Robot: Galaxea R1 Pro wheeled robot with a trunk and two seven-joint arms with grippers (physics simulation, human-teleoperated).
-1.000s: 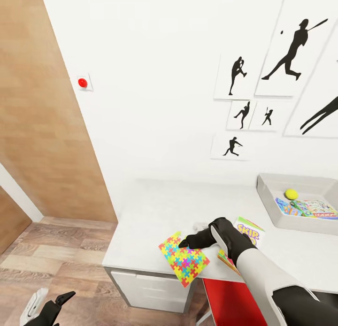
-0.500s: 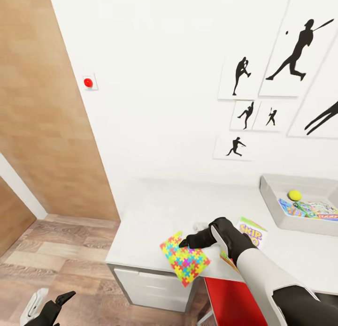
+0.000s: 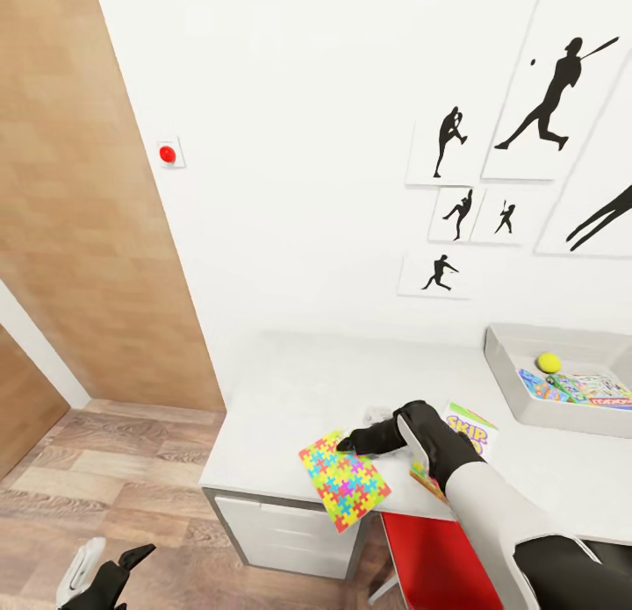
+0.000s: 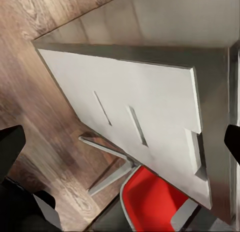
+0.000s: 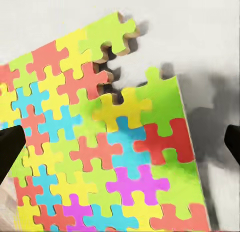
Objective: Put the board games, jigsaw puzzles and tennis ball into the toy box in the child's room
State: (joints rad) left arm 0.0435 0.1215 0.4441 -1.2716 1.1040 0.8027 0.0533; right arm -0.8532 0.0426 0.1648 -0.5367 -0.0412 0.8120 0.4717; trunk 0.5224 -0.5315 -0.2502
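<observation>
Toys are sitting partly sorted: the white bench (image 3: 290, 391) is running along the wall, and the grey toy box (image 3: 509, 373) at its far end is already holding two printed game boxes (image 3: 570, 389) and the tennis ball (image 3: 549, 362). Nearer the edge, the SKIP BO box (image 3: 470, 426) is lying beside the jigsaw puzzle (image 3: 342, 481), which is overhanging the bench's rim. That sheet looks thin, light and bendy, so pinching the overhanging edge seems wisest. Hovering right over it, the right gripper (image 3: 347, 441) is spread wide, holding nothing; the left gripper (image 3: 132, 562), low near the floor, is also spread and idle.
</observation>
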